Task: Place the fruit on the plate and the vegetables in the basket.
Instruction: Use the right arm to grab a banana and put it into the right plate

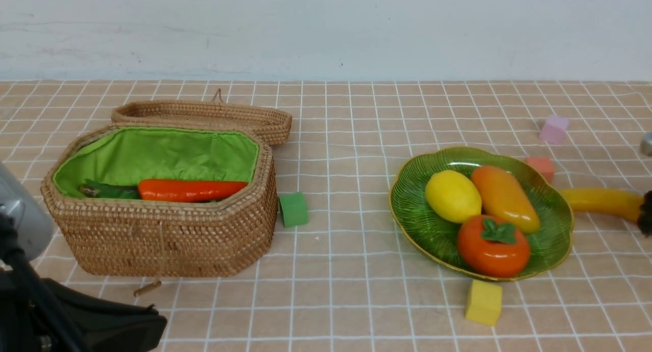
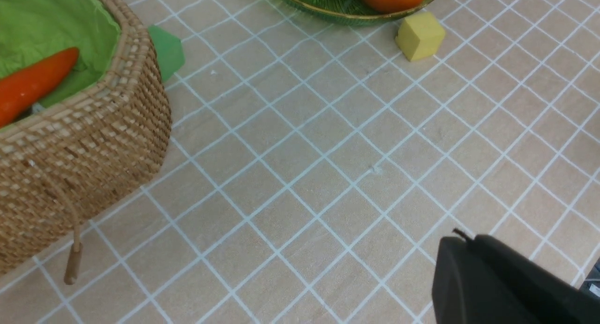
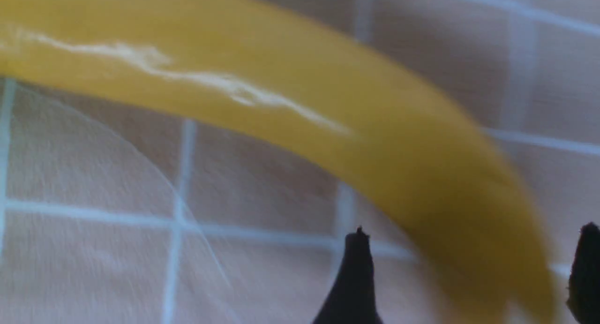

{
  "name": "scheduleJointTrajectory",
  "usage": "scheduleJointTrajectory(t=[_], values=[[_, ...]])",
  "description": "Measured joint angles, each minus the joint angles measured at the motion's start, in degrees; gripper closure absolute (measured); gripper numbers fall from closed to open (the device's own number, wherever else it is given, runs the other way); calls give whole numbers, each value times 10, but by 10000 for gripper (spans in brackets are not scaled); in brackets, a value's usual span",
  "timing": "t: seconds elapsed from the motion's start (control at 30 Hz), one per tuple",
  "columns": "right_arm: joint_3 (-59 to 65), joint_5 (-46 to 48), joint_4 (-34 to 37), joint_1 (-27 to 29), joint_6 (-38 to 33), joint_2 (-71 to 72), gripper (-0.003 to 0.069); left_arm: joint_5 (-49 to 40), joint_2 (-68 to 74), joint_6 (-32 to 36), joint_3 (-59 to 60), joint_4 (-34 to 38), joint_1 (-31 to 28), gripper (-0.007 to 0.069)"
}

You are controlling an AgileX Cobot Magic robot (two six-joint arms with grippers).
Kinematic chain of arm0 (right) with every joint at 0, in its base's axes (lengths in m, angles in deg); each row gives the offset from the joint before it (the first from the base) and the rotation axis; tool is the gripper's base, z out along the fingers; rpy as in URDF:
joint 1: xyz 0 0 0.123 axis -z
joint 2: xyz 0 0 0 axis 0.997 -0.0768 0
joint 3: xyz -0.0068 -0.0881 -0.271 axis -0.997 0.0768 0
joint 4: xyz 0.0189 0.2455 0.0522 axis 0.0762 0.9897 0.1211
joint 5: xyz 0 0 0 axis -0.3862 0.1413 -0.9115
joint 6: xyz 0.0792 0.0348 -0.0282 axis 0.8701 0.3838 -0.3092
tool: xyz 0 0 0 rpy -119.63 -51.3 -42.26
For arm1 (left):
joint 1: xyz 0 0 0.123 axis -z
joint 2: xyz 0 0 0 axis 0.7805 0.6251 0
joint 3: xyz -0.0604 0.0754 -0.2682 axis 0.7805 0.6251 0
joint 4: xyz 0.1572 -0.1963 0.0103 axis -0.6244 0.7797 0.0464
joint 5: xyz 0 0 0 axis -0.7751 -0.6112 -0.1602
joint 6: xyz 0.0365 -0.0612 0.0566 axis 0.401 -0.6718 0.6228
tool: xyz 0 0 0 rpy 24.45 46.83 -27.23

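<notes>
The yellow banana [image 1: 601,200] lies on the tiled table just right of the green plate [image 1: 407,199]. My right gripper [image 1: 647,212] is at its right end. In the right wrist view the banana [image 3: 328,127] runs between that gripper's [image 3: 473,230] spread fingers, with gaps on both sides. On the plate sit a lemon [image 1: 452,195], a mango [image 1: 504,198] and a persimmon [image 1: 493,245]. The wicker basket [image 1: 163,240] holds a carrot [image 1: 191,190] and a green vegetable. My left gripper [image 2: 464,242] is shut and empty, raised at the near left [image 1: 153,321].
The basket's lid [image 1: 204,115] lies behind it. Foam cubes are scattered about: green [image 1: 294,209] beside the basket, yellow [image 1: 483,302] in front of the plate, red [image 1: 541,167] and lilac [image 1: 554,129] behind it. A grey object [image 1: 647,144] shows at the right edge.
</notes>
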Motion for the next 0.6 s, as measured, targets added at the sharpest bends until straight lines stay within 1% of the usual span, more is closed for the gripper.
scheduleJointTrajectory(t=[0.1, 0.2, 0.27, 0.3, 0.33, 0.37, 0.4, 0.5, 0.53, 0.57, 0.6], values=[[-15, -5, 20, 0, -15, -17, 86, -1, 0, 0, 0, 0, 0, 624], [-18, -5, 32, -1, -19, -22, 125, -1, 0, 0, 0, 0, 0, 624], [-18, -5, 35, -1, -13, -21, 182, 0, 0, 0, 0, 0, 0, 624], [-18, -5, 37, -1, -2, -21, 251, 1, 0, 0, 0, 0, 0, 624], [-18, -5, 37, -1, 2, -21, 262, 2, 0, 0, 0, 0, 0, 624], [-18, -5, 36, -1, 12, -19, 311, 2, 0, 0, 0, 0, 0, 624], [-17, -6, 30, -1, 33, -14, 351, 3, 0, 0, 0, 0, 0, 624], [-15, 8, 16, -1, 94, 16, 340, 3, 0, 0, 0, 0, 0, 624], [-15, 16, 17, -1, 126, 35, 340, 3, 0, 0, 0, 0, 0, 624], [-15, 21, 21, -1, 139, 48, 340, 3, 0, 0, 0, 0, 0, 624], [-14, 41, 36, -6, 190, 82, 340, 3, 0, 3, 0, -1, 0, 624]])
